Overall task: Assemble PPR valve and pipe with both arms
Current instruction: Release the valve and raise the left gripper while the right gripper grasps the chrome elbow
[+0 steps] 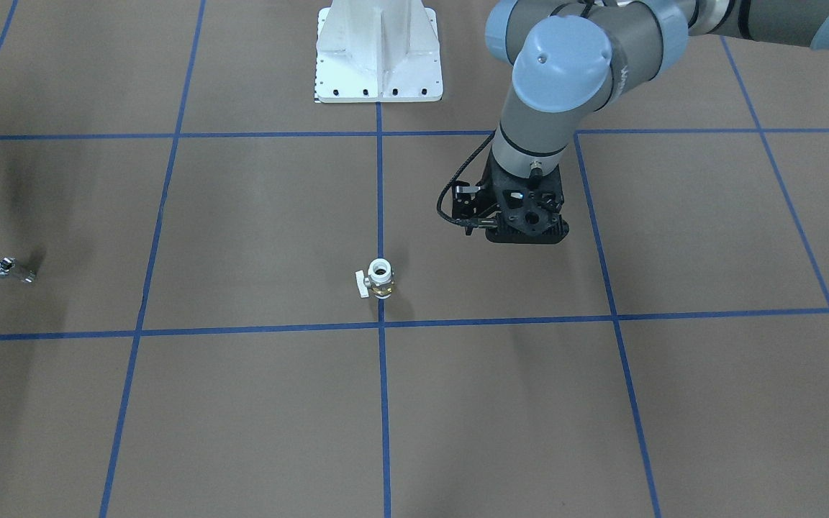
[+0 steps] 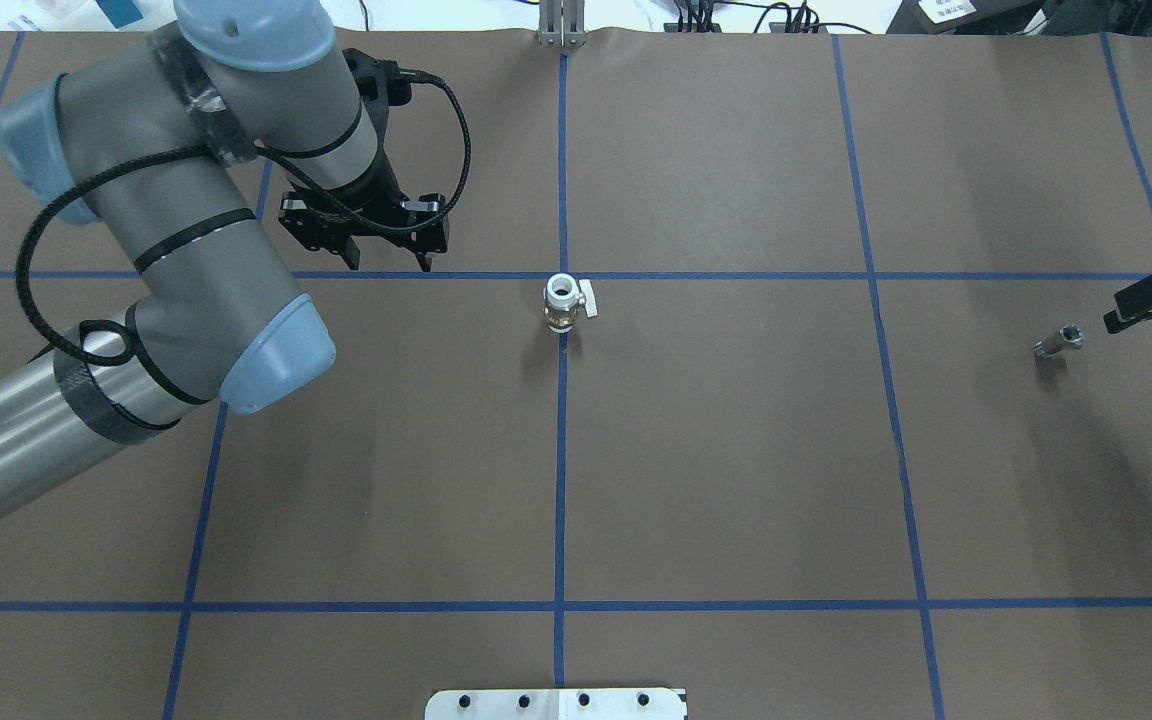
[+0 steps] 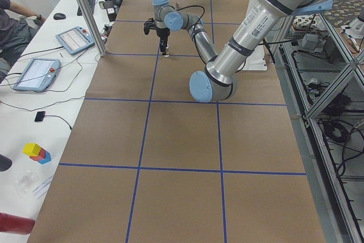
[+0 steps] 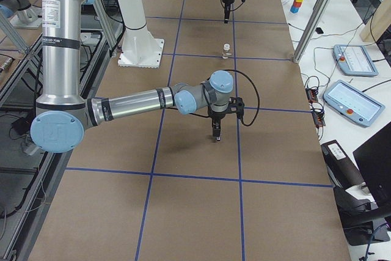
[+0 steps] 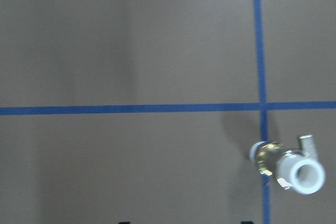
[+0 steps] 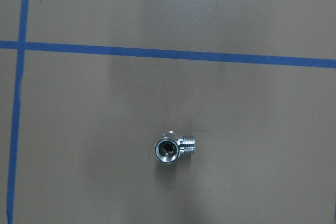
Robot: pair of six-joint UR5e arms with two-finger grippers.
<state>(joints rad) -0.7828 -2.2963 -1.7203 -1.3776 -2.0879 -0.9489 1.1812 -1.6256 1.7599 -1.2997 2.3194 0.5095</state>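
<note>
The PPR valve (image 1: 380, 279) stands upright on the brown table at a blue tape crossing, its white open end up and its side handle showing; it also shows in the overhead view (image 2: 563, 300) and the left wrist view (image 5: 291, 166). My left gripper (image 2: 389, 262) is open and empty, hovering beside the valve and apart from it. The chrome pipe (image 2: 1058, 341) lies near the table's right end, seen open end up in the right wrist view (image 6: 173, 149). My right gripper (image 2: 1151, 300) hangs close by the pipe at the view's edge. I cannot tell how its jaws stand.
The white bolted pedestal (image 1: 378, 50) stands at the robot's side of the table. Blue tape lines (image 1: 383, 403) divide the brown surface into squares. A side desk with tablets (image 3: 35, 72) and coloured blocks (image 3: 37, 152) runs along the far edge.
</note>
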